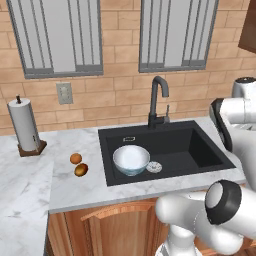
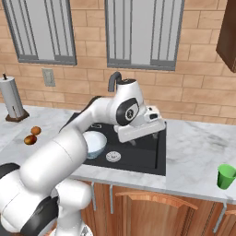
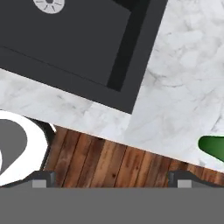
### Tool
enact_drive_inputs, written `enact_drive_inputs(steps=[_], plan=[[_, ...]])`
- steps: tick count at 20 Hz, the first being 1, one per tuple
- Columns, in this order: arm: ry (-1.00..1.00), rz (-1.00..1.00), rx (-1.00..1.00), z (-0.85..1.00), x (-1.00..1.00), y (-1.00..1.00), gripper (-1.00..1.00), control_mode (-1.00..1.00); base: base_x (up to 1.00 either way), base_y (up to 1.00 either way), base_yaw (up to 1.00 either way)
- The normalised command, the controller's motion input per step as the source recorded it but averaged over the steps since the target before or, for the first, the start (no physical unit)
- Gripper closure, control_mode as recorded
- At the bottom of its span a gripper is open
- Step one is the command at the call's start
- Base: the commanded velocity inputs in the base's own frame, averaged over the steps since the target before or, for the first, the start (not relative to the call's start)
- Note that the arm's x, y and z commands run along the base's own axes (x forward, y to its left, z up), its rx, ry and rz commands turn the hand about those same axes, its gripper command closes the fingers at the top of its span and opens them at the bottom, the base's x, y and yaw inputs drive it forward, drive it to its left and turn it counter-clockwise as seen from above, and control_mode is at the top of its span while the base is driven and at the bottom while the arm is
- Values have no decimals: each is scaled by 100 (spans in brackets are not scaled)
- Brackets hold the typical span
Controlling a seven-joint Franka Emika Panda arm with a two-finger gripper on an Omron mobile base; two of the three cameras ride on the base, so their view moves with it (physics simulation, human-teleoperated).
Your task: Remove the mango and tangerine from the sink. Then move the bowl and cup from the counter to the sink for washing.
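From the left base view, the bowl (image 1: 131, 159) sits inside the black sink (image 1: 200, 150) beside the silver drain (image 1: 154, 167), while the tangerine (image 1: 75, 158) and mango (image 1: 81, 170) lie on the counter (image 1: 75, 190) to its left. From the right base view, the green cup (image 2: 226, 176) stands on the counter far right. In the hand view, the gripper (image 3: 112, 179) spreads wide, holding nothing, over the counter edge.

The white arm rises from the lower left of the right base view and bends toward the centre of the frame. Its hand (image 3: 109, 181) points downward, fingers (image 3: 43, 178) spread wide apart, holding nothing.
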Motion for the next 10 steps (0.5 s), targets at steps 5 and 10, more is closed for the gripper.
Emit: enact_drive_inputs(steps=[5,10], plan=[[-10,-35,0,7,-27,-18,-100,-100,0,0,0],[-11,-30,-1,0,-17,-7,-100,-100,0,0,0]])
